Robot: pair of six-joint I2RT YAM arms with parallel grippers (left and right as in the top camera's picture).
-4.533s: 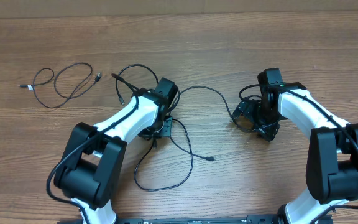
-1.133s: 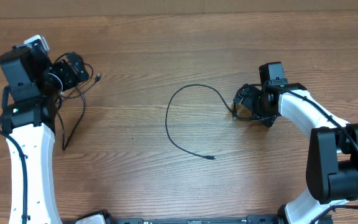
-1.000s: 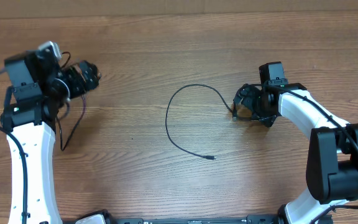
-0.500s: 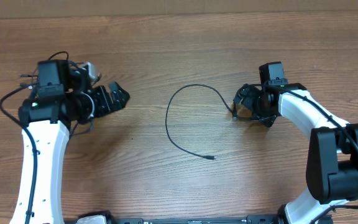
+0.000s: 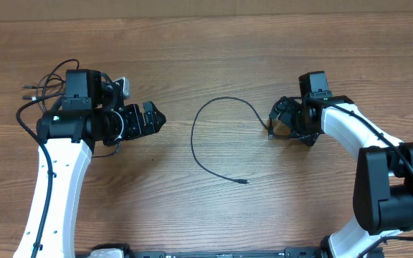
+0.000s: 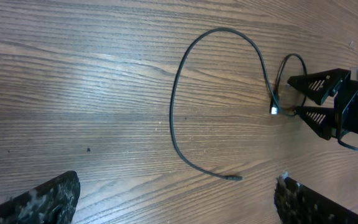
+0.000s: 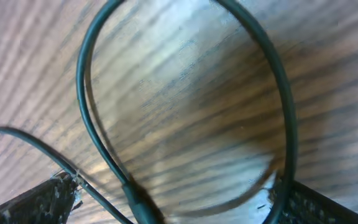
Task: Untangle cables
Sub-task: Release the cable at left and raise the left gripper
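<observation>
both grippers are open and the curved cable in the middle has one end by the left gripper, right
Not quite. Both grippers are open, but the curved cable has one end by the right gripper, not the left gripper, which is well apart from it. The overhead view shows this.

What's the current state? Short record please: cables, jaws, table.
table: wood grain
loose cable: one open arc mid-table, crossing itself at the small loop
free plug: flat on the table, at the arc's near end
small loop: the arc's other end, between the right jaws
right jaws: open, low around the small loop, not closed on it
left jaws: open, empty, pointing toward the loose cable
cable pile: far left, partly hidden by the left arm
</observation>
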